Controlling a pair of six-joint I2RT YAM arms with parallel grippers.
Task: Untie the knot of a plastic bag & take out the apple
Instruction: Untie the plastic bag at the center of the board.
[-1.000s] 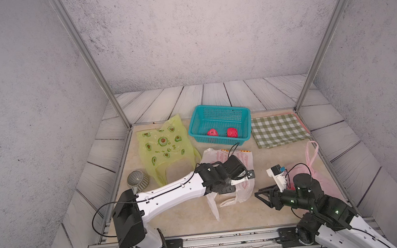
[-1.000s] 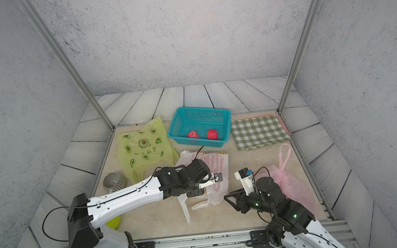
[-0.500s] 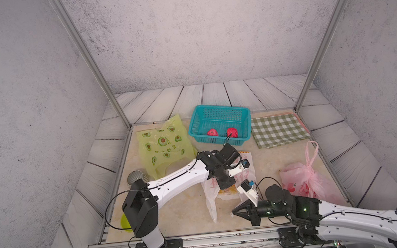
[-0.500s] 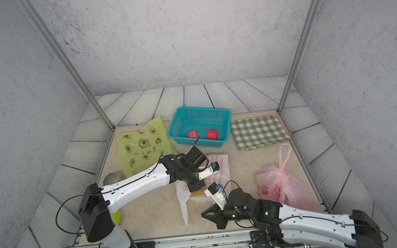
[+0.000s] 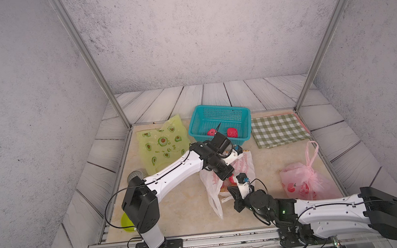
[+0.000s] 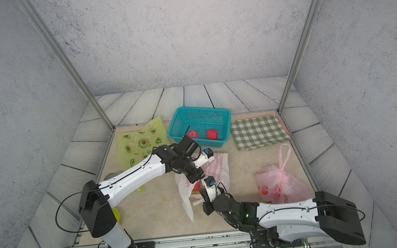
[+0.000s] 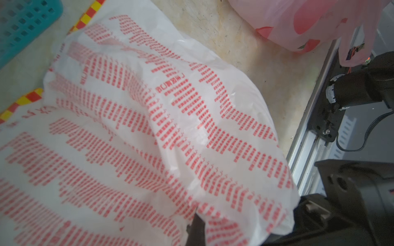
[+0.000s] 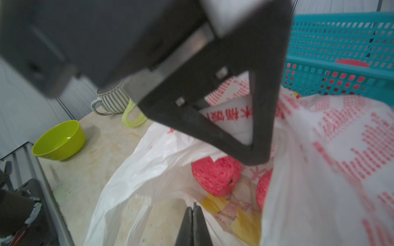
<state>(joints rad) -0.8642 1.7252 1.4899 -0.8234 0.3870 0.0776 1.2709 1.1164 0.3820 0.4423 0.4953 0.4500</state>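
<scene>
Pinching the upper lip of the white plastic bag (image 8: pixel 341 149) in the left gripper (image 8: pixel 258 156) jaws, holding the mouth agape. Pressing the right gripper (image 8: pixel 193 215) jaws together at the lower lip; cannot tell whether on film. Seemingly past the untying, at taking out the apples (image 8: pixel 215 176) lying inside. Next calls for spreading the right jaws and reaching in.

Two apples (image 8: pixel 216 176) were found inside the open bag (image 5: pixel 245 166) at mid-tabletop (image 5: pixel 183 205); the basket (image 5: pixel 221 114) was set behind it, the knotted bag (image 5: pixel 305 184) to its right.
</scene>
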